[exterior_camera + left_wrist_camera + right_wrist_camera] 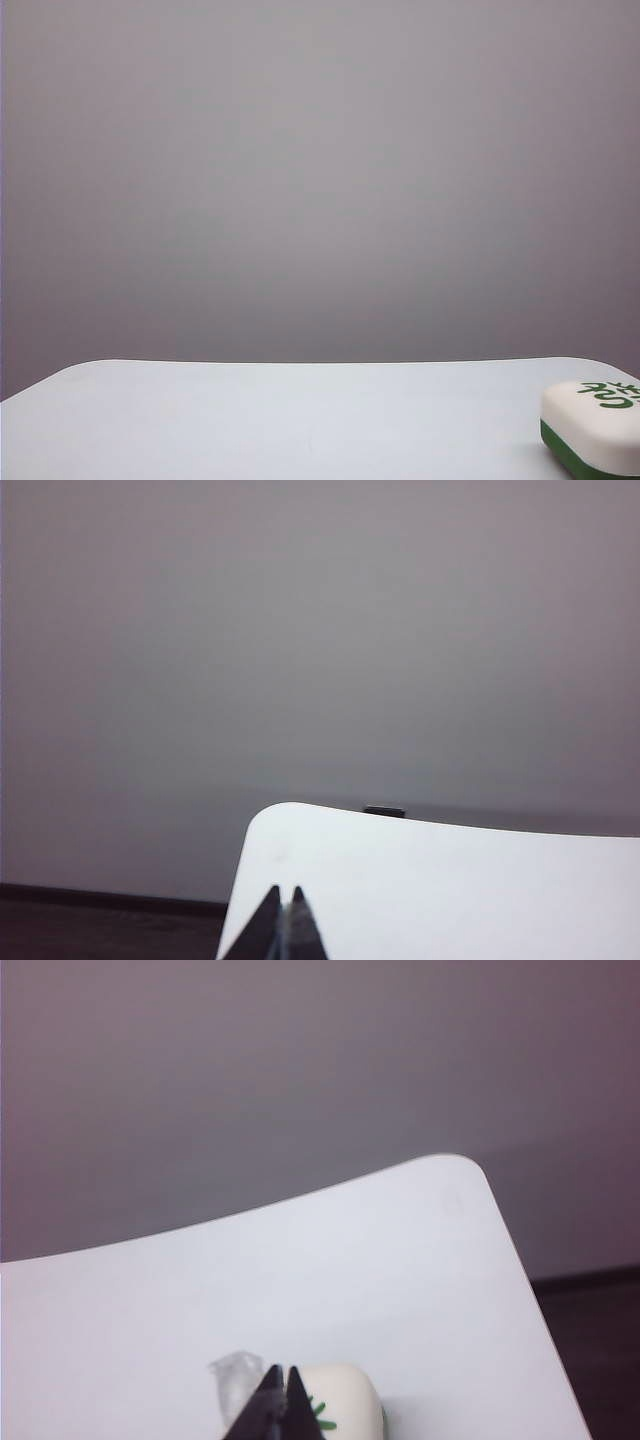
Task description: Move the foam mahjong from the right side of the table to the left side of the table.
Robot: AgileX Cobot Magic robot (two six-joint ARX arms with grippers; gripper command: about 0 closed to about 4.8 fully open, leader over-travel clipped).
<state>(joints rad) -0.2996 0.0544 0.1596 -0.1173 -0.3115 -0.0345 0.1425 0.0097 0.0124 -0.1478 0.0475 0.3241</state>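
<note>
While neither arm shows in the exterior view, each wrist view shows its own tool tips:
Left tool: tips pressed together, holding nothing, poised over the near left corner of the table.
Right tool: tips closed against each other, gripping nothing; they stand in front of the foam mahjong, and contact with it cannot be told.
Foam mahjong: lies flat at the near right edge of the table, white top up with its green character, dark green base on the surface; cut off by the frame.
Mahjong relative to right tool: just beyond the tips, slightly to their right.
Small clear crumpled piece: beside the mahjong's left end, just by the right tool tips; what it is cannot be told.
Dark small object: at the table's far edge.
</note>
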